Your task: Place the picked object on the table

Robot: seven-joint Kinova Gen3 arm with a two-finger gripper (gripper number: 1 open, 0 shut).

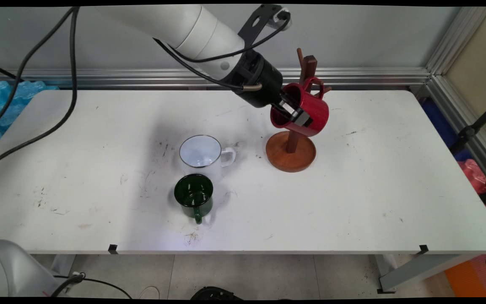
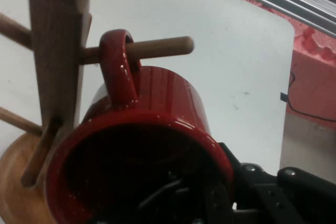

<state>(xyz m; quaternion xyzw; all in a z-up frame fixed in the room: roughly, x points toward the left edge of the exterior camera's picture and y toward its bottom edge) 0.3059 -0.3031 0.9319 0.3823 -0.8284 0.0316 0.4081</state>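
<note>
Your gripper (image 1: 295,115) was pinching the rim of the one red mug (image 1: 306,110), one finger inside and one outside. The mug was tilted, its handle (image 2: 118,64) looped over a peg (image 2: 152,49) of the single wooden mug stand (image 1: 291,151). Two more mugs stood on the white table (image 1: 373,177), well apart from the stand: one white mug (image 1: 203,153) and, just in front of it, one green mug (image 1: 194,195).
</note>
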